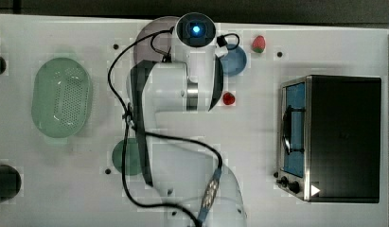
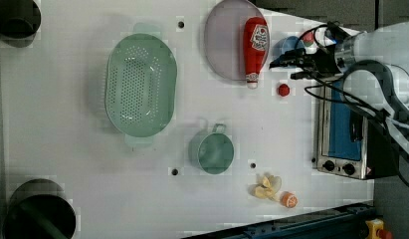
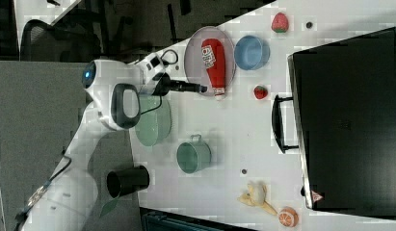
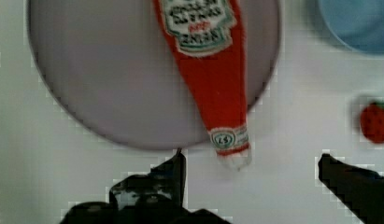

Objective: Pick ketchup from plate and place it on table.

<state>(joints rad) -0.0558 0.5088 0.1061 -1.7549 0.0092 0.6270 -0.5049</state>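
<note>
The pincer [image 4: 250, 163] hangs with its two fingers spread wide, nothing between them, just past the white cap end of the ketchup bottle [image 4: 210, 79], which lies flat across the pink plate [image 4: 101, 84] with its cap jutting over the rim. The likely slip is a grab at the thin tapered neck, which could squirt free or swing the heavy body down, or nudge the bottle toward the blue bowl [image 4: 360, 23] and strawberry [image 4: 376, 122] on the white table [image 4: 40, 186]

A red ketchup bottle [image 2: 255, 47] with a white cap and white-and-green label lies on a pale mauve plate [image 2: 223, 42], beside a blue bowl [image 3: 252, 52], a perforated green basket [image 2: 140, 84], on a white table [image 2: 67, 149].
</note>
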